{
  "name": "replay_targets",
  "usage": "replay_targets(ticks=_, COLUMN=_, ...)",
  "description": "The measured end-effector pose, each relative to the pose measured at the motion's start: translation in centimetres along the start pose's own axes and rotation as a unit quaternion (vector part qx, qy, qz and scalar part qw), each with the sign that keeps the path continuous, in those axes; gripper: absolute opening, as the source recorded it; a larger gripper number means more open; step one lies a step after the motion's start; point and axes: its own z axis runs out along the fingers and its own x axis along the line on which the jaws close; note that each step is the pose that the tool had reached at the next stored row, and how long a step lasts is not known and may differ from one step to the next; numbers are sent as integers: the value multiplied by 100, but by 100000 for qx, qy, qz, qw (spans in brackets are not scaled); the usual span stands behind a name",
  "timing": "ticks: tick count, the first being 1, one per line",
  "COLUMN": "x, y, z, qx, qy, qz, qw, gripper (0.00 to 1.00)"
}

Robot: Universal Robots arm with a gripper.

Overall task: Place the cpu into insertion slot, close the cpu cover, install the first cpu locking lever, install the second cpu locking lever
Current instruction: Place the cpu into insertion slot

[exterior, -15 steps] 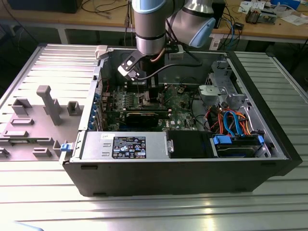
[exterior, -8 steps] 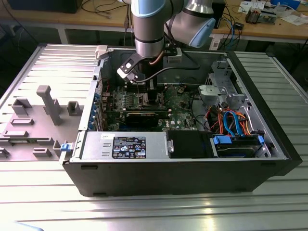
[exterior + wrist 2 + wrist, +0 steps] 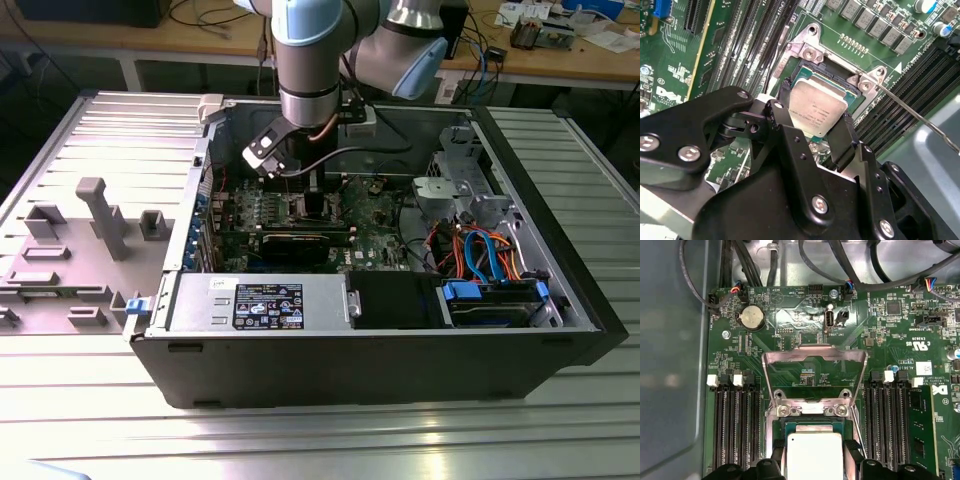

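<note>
The arm (image 3: 310, 50) is showing pale blue joint caps over silver-grey tube sections, and a thin dark cable (image 3: 360, 152) is looping off its wrist. The claw (image 3: 815, 102) is wearing matte black angular link plates dotted with round silver screw heads (image 3: 820, 204), tapering into two slim black fingers (image 3: 840, 140).

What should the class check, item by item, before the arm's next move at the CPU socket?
1. Is the cover raised clear of the slot? Ok.
2. Is the cpu over the slot? Ok.
3. Is the cpu seated flat? Cannot tell.
4. Is the gripper closed on opposite edges of the cpu? Ok.
5. Is the lever unlatched and swung aside? Ok.
</note>
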Motion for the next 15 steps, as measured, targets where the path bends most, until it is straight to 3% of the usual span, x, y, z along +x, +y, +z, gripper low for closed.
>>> replay_targets(ticks=6, x=-1, y=-3, z=29, qx=4, qy=-4, qz=101, qw=100000, gripper=54)
replay_targets(ticks=7, x=-1, y=-3, z=31, qx=-1, qy=-3, qz=101, qw=100000, gripper=68)
replay_targets(ticks=15, x=-1, y=-1, z=14, qx=2, qy=-4, qz=99, qw=100000, gripper=68)
